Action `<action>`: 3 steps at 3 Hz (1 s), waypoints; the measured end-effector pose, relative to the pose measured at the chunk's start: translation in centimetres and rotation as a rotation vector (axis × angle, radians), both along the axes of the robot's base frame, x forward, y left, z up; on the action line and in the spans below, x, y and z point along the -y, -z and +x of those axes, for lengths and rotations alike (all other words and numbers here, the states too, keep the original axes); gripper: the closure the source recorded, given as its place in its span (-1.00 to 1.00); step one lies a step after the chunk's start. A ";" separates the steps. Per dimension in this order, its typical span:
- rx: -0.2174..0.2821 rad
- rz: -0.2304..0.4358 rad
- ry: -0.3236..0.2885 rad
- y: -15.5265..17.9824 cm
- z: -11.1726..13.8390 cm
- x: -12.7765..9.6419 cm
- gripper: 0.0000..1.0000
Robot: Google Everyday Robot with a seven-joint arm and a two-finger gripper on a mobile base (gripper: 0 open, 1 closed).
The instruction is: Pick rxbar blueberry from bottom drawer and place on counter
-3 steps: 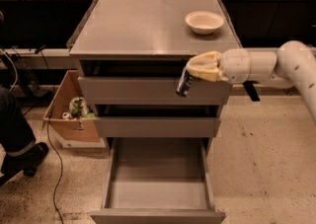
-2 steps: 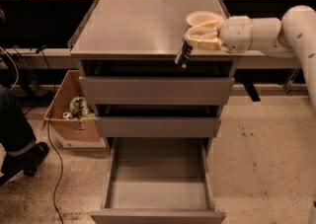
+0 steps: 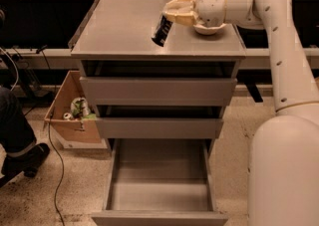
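Note:
My gripper (image 3: 172,16) is over the grey counter (image 3: 119,26), right of its middle, and is shut on the rxbar blueberry (image 3: 161,30), a dark bar with pale lettering. The bar hangs tilted from the cream fingers, its lower end close above or touching the counter top. The bottom drawer (image 3: 159,185) is pulled out wide below and its inside shows bare. The two shallower drawers above it stand slightly ajar.
A white bowl (image 3: 208,28) sits on the counter's right side, partly hidden behind my wrist. A cardboard box (image 3: 70,115) with rubbish stands on the floor left of the cabinet. A person's leg and shoe (image 3: 17,145) are at the far left. A cable lies on the floor.
My gripper has risen from in front of the top drawer and moved left and inward over the counter, carrying the bar with it.

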State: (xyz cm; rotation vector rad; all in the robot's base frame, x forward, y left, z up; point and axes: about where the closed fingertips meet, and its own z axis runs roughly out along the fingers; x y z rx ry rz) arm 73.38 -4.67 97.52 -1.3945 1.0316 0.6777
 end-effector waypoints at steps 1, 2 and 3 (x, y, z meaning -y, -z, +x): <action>-0.004 -0.025 0.025 0.9 3.5 -3.6 1.00; -0.013 -0.055 0.095 2.7 7.1 -5.9 1.00; -0.051 -0.071 0.160 5.3 10.1 -7.6 1.00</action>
